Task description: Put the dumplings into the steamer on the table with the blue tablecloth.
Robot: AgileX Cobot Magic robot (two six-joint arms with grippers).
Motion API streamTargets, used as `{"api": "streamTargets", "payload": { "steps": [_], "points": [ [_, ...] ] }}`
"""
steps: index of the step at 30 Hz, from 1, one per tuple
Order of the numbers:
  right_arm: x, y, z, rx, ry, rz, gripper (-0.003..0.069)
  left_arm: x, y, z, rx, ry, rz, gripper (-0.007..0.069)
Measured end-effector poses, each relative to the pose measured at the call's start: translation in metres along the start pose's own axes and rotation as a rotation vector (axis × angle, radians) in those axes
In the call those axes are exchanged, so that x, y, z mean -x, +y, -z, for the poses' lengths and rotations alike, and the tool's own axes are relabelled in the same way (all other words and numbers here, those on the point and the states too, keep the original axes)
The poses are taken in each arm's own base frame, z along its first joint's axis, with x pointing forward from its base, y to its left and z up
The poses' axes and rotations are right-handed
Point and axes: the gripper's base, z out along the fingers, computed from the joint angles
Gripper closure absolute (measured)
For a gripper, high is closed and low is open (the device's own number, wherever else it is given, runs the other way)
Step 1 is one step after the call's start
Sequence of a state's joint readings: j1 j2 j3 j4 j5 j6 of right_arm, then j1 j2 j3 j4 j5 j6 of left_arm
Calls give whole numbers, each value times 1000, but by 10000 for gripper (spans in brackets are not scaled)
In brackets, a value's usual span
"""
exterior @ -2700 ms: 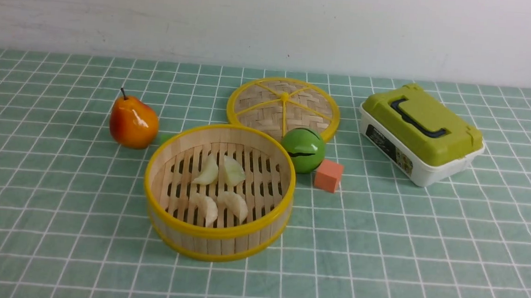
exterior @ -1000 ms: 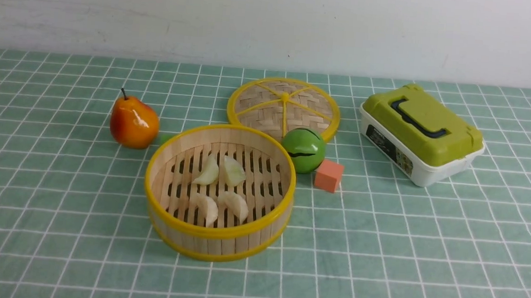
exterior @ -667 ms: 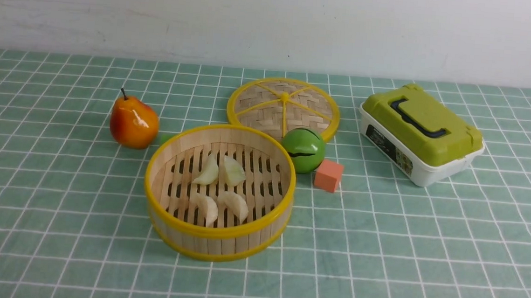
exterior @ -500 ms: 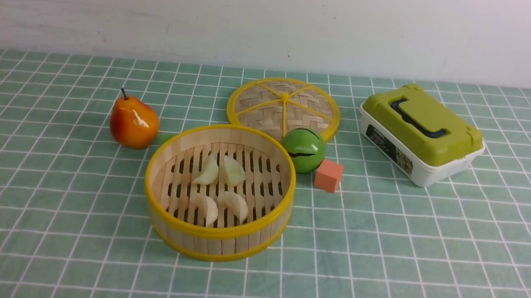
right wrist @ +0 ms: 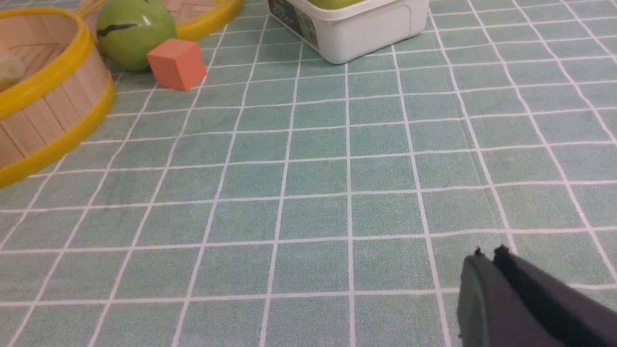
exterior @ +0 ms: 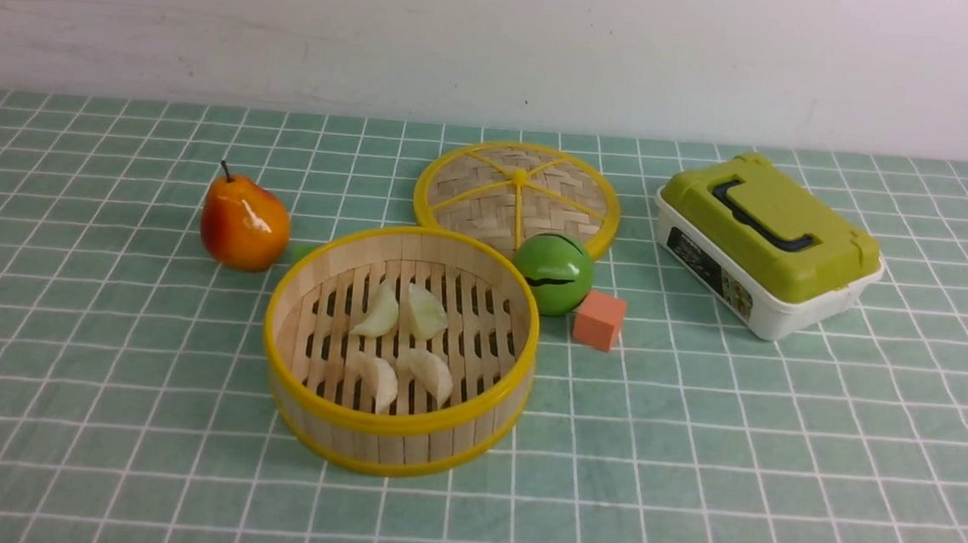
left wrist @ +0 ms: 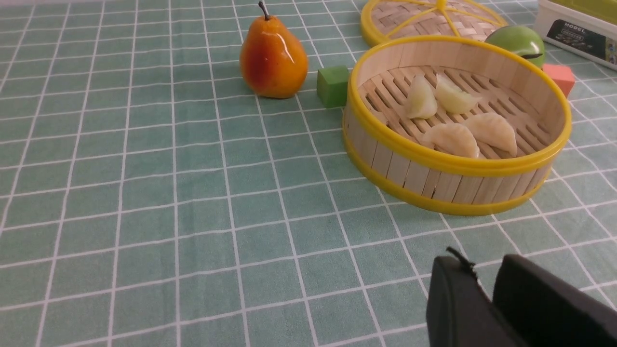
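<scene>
The steamer stands hemmed behind by the pear, green cube, lid, green ball and orange cube; bare tablecloth lies nearer and rightward.

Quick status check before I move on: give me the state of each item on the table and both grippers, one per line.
steamer: uncovered, upright on the cloth.
dumplings: all four inside the steamer.
lid: off, lying flat behind the steamer.
green box: closed, handle folded down.
pear: upright.
green ball: resting against the lid.
left gripper: empty, jaws nearly together.
right gripper: shut, empty.
</scene>
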State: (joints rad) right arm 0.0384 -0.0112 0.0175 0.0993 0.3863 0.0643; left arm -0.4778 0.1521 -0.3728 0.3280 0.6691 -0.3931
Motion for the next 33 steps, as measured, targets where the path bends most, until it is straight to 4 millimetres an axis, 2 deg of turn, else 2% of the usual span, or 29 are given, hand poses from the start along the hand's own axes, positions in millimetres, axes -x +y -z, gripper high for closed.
{"api": "streamTargets", "payload": {
  "steps": [5,9,12,16,18,20,26,33],
  "points": [
    [0,0,0,0,0,0,630,-1,0,-1,0,2,-1,494],
    [0,0,0,0,0,-1,624,-9,2,0,10,-27,4,493],
    [0,0,0,0,0,0,617,-23,4,2,60,-118,45,494],
    [0,0,0,0,0,-1,615,-43,2,-13,82,-183,90,531],
    [0,0,0,0,0,-1,612,-59,3,-25,110,-212,150,597],
    [0,0,0,0,0,-1,608,-71,5,-32,128,-201,191,639],
    [0,0,0,0,1,0,601,-95,8,-38,180,-40,218,638],
    [0,0,0,0,1,0,595,-96,8,-38,183,-22,201,638]
  ]
}}
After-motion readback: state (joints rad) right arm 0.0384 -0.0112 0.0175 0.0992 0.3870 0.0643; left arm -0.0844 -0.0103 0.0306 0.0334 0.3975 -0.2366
